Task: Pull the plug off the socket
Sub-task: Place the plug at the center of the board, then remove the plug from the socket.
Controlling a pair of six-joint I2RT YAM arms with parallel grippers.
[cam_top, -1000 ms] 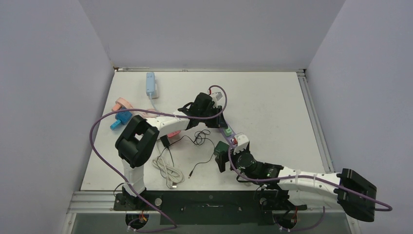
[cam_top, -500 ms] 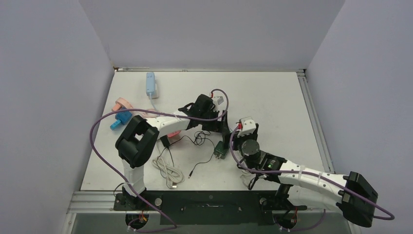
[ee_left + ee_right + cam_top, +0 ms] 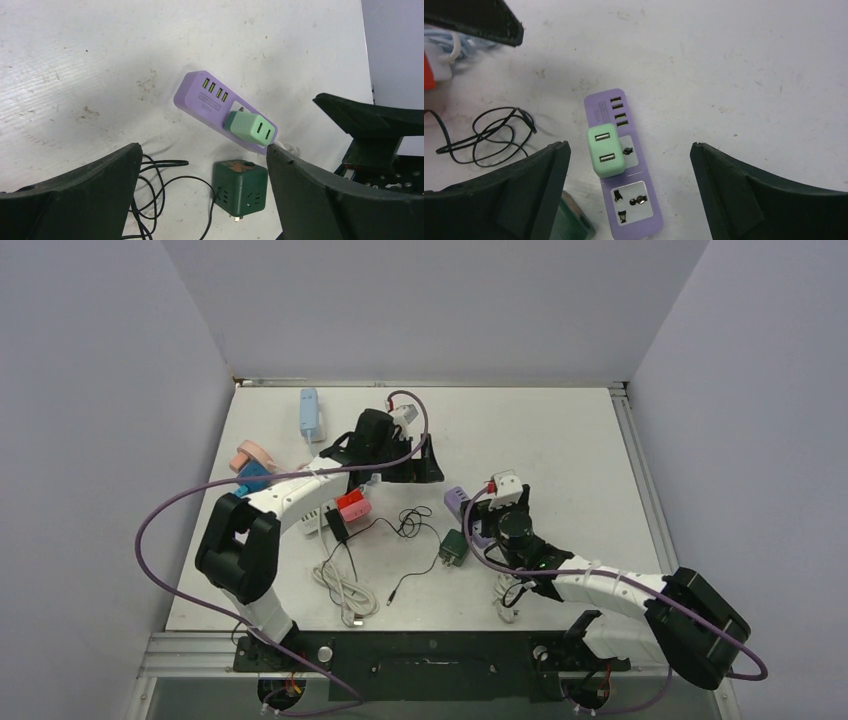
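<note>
The purple socket strip point(image 3: 462, 508) point(image 3: 212, 97) point(image 3: 630, 200) lies flat mid-table. A light green USB plug point(image 3: 250, 128) point(image 3: 604, 152) sits in its first outlet; the second outlet is bare. A dark green cube plug point(image 3: 453, 547) point(image 3: 240, 186) point(image 3: 574, 222) lies on the table just in front of the strip, apart from it, prongs showing. My left gripper point(image 3: 413, 470) point(image 3: 202, 150) hangs open behind and left of the strip, holding nothing. My right gripper point(image 3: 478, 523) point(image 3: 629, 145) is open over the strip, its fingers either side and not touching it.
A thin black cable point(image 3: 405, 525) point(image 3: 150, 200) coils left of the cube plug. A white strip with red plugs point(image 3: 340, 508), a white cord point(image 3: 345, 592), a blue strip point(image 3: 309, 412) and pink and blue items point(image 3: 248, 468) lie on the left. More white cord point(image 3: 507, 602) lies by the right arm.
My left gripper opened and drew back to the rear left, away from the purple strip. My right gripper left the dark green cube plug and swung over the strip.
</note>
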